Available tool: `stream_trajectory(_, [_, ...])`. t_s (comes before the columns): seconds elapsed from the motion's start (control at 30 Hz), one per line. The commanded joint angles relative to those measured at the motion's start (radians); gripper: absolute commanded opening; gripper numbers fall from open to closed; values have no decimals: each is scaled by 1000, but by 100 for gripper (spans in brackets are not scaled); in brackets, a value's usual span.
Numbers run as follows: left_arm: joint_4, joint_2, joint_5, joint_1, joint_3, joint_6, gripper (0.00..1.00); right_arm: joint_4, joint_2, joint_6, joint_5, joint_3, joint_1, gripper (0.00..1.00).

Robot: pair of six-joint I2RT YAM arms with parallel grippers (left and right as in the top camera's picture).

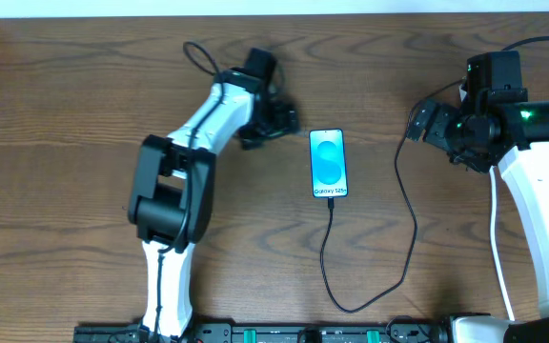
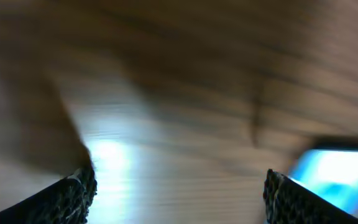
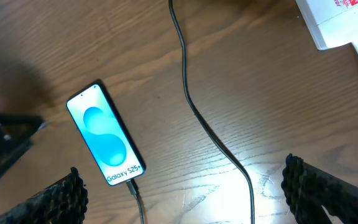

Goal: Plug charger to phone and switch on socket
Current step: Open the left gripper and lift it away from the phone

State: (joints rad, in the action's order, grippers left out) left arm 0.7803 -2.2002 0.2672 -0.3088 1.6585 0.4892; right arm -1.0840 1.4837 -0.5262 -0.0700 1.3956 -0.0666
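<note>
We see the phone [image 1: 328, 164] lying screen-up in the middle of the bench [image 1: 84, 95]. The charger [image 1: 323, 250] tip is seated in its near edge, and the cable loops nearer, then runs right and far toward the socket [image 3: 337, 22]. The left end effector [image 1: 276, 119] is just left of the phone, spread wide and empty. The right end effector [image 3: 185, 199] hovers over the cable, likewise wide apart, gripping nothing.

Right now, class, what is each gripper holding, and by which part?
Nothing: the left gripper and the right gripper are both open and empty.
</note>
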Motion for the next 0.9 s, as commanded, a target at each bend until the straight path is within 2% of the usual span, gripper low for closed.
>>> stream_trajectory(0.0, [57,91,-243,32,-18,-98,88,0,-8,0,20,-3,0,99])
stream_trajectory(0.13, [161,203,-449,48,-18,-134,88,3,-8,0,20,-3,0,99])
stream_trajectory(0.27, [234,314,-549,51,-18,-134,88,10,-8,0,20,-3,0,99])
stream_trajectory(0.87, [322,734,-546,50,-18,-134,88,10,-8,0,57,-3,0,99])
